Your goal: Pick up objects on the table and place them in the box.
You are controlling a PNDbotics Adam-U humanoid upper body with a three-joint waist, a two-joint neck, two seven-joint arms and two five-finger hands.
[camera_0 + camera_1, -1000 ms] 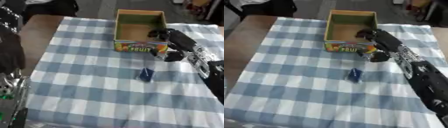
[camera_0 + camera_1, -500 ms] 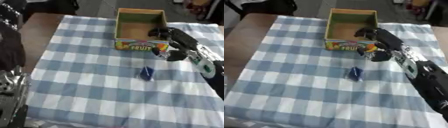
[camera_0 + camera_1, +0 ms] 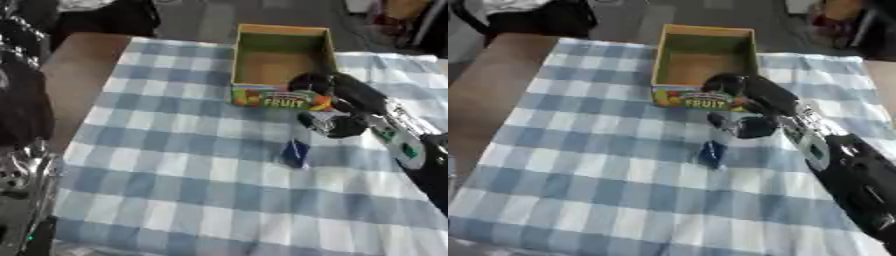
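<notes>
The right hand (image 3: 745, 107) hovers with curled fingers just in front of the box (image 3: 703, 62), grasping nothing. A small blue object (image 3: 710, 153) lies nearer than the box, below that hand.

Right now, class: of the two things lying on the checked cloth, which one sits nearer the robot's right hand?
The small blue object, just below the right hand; the fruit box stands beyond it.

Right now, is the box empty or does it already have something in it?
Empty as far as visible: the box shows only its bare brown floor. The small blue object lies outside on the checked cloth, below the right hand.
</notes>
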